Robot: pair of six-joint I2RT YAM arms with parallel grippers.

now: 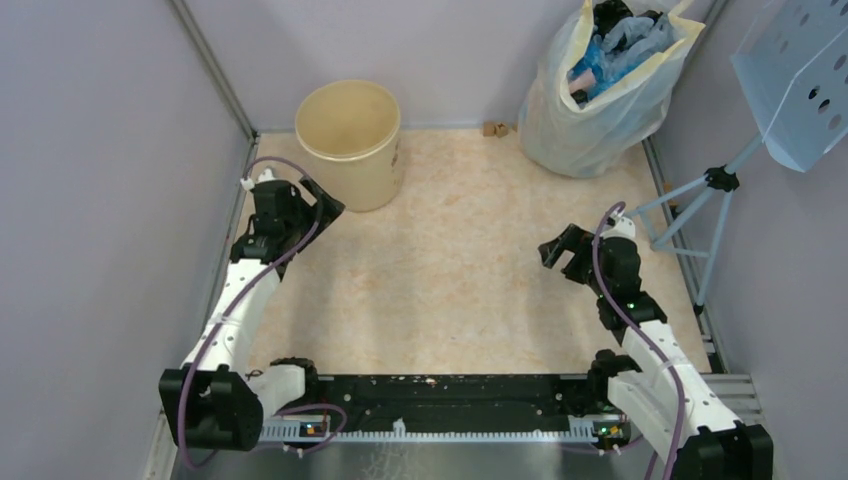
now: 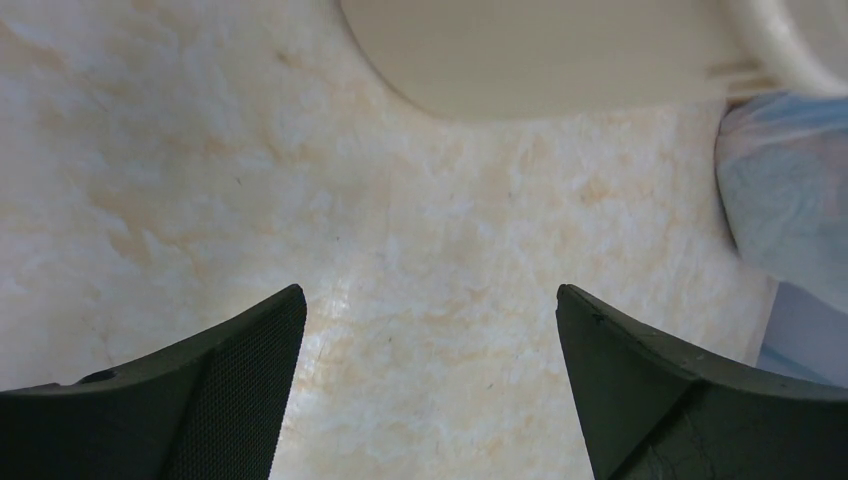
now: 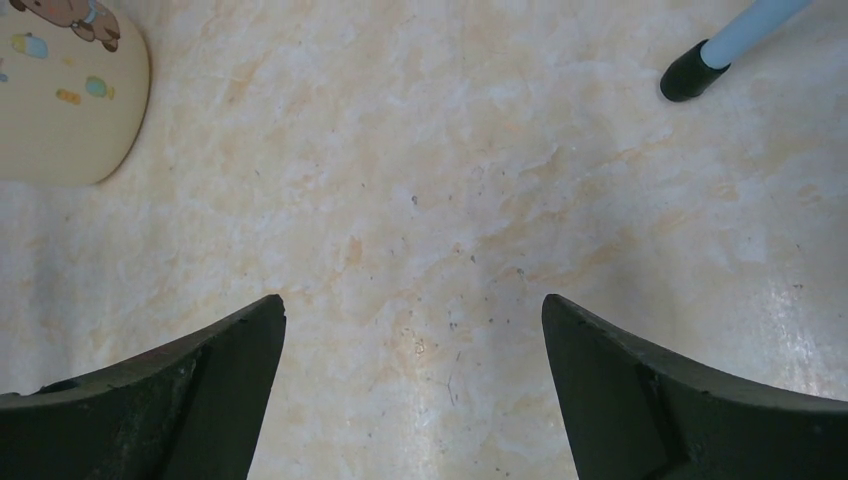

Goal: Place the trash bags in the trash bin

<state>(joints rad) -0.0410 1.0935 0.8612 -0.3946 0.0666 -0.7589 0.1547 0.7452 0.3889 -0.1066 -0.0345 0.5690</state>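
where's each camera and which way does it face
top external: above and behind the bases, looking down; both arms, trash bin back left, plastic bag back right.
left wrist: on that arm, facing the tabletop and bin's base; open left tool shows.
right wrist: likewise, facing tabletop, bin's printed side, a stand foot; open right tool shows.
shared: all three see the bin.

Beneath me lay a marbled beige tabletop [image 1: 450,270], glossy under soft light. Plain lilac-grey walls [image 1: 100,150] closed three sides. At my right stood a pale-blue tripod [image 1: 722,180] bearing a perforated panel [image 1: 795,85].
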